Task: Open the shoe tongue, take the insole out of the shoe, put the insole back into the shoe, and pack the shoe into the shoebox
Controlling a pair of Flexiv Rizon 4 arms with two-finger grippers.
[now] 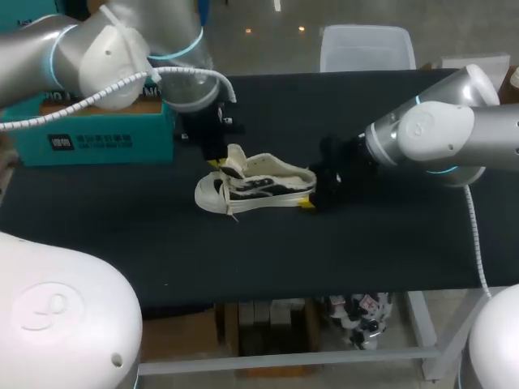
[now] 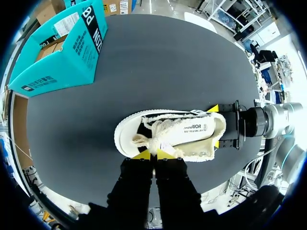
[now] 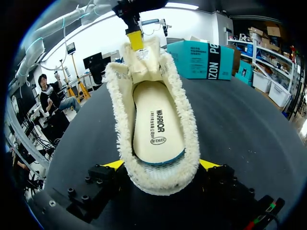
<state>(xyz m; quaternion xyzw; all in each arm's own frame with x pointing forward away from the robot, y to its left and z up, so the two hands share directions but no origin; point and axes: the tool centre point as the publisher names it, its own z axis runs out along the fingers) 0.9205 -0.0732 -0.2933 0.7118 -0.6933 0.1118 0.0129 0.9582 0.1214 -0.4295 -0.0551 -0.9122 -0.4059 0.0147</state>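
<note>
Shoe (image 1: 255, 188): it lies on its sole in the middle of the bench (image 1: 389, 243), with the toe to my left side and the heel towards the right arm.
Left tool (image 2: 153, 154): the tips are narrow and pinched on the upper end of the tongue (image 3: 141, 55), which stands pulled up over the toe side.
Right tool (image 3: 162, 165): one finger is at each side of the heel and both touch it, so it holds the shoe steady.
Insole (image 3: 156, 124): it lies flat inside the shoe, in sight through the mouth, and is not yet lifted.
Step in hand: I judge it is the first one, opening the tongue, and nearly done.
Next move: taking out the insole. This probably calls for one tool to let go and reach into the mouth for an edge of the insole, while the other holds the shoe.
In the way: the fluffy lining (image 3: 191, 139) narrows the mouth, the laces (image 2: 141, 140) hang loose near the toe, and the right tool sits at the heel end.
Shoebox (image 1: 97, 134): it stands at the far left of the bench, well apart from the shoe. Whether it is open I cannot tell.
</note>
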